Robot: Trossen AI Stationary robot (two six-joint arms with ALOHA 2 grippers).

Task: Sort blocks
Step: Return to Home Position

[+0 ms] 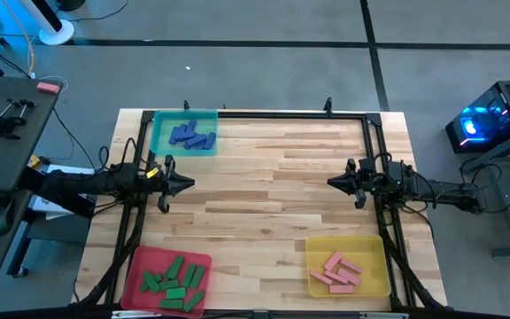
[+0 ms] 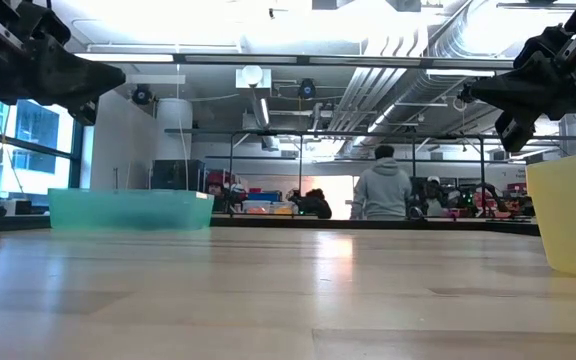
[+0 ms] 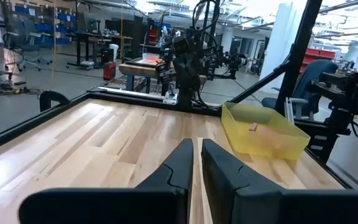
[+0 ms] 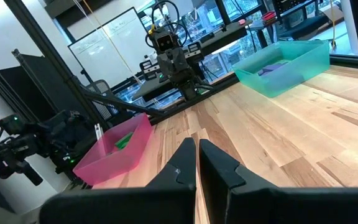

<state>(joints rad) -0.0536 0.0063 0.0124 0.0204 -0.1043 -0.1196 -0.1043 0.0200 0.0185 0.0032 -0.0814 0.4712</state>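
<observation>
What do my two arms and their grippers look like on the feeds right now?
Both arms are black, slim and jointed. The left arm carries a small yellow mark near its wrist, and the right arm shows none. The left gripper and the right gripper each have two black, wedge-shaped fingers that taper to narrow tips.

The counter (image 1: 264,190) was pale wood laid in strips, smooth, with a soft, reflective sheen. The teal tray (image 1: 161,142), red tray (image 1: 136,262) and yellow tray (image 1: 372,252) looked like thin, translucent plastic, faintly glossy. The blue blocks (image 1: 192,136), green blocks (image 1: 173,282) and pink blocks (image 1: 336,272) inside looked matt and opaque. The left hand (image 1: 190,184) and right hand (image 1: 331,182) were matt black, seemingly plastic. The frame (image 1: 290,113) around the counter was dark metal.
</observation>
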